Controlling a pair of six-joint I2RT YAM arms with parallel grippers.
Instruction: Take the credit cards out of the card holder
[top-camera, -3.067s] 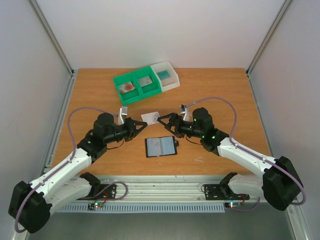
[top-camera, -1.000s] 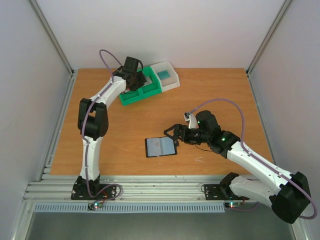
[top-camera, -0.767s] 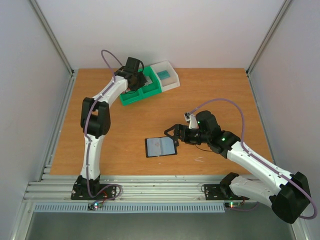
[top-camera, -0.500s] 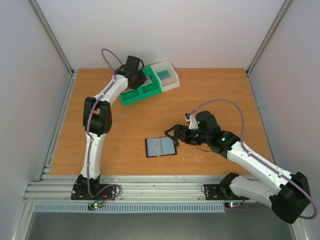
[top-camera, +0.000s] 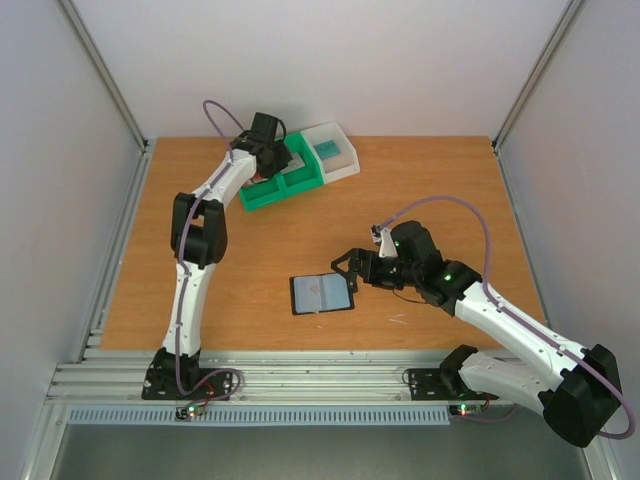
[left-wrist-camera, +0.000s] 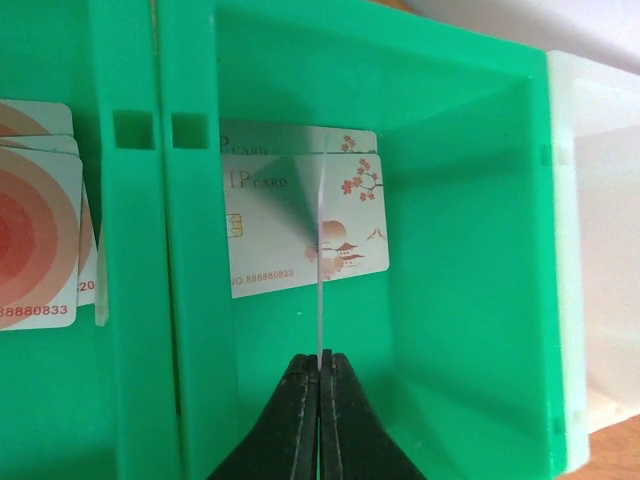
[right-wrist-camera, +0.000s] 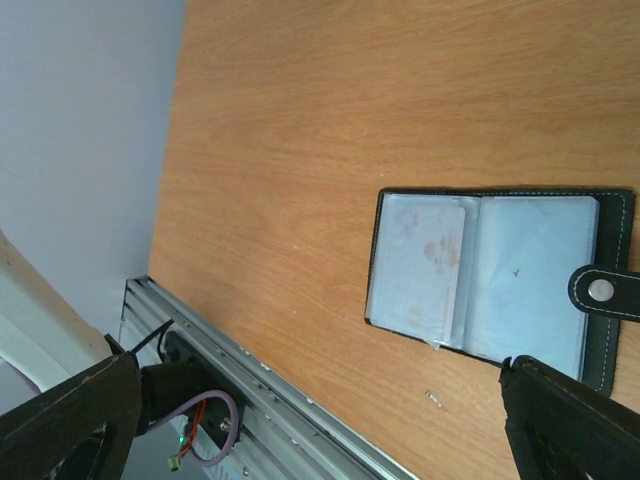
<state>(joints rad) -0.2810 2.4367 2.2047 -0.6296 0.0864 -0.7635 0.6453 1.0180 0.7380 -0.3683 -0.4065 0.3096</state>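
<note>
Wooden surface (top-camera: 420, 190): green bin (top-camera: 262, 197) at back, left jaws above it clamped on credit card (left-wrist-camera: 322, 300), edge-on, likely for dropping onto stored cards (left-wrist-camera: 270, 240). Mid-surface: card holder (top-camera: 322, 293) open, one pocketed card (right-wrist-camera: 420, 265) inside. Right jaws wide, empty, beside it, seemingly for next pull.

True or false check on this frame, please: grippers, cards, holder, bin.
1. The left gripper is shut on a card over the green bin. True.
2. The holder lies closed. False: it lies open on the table.
3. The right gripper holds a card. False: it is open and empty, beside the holder.
4. Another card sits in a holder pocket. True.
5. The green bin is empty. False: cards lie in it.
</note>
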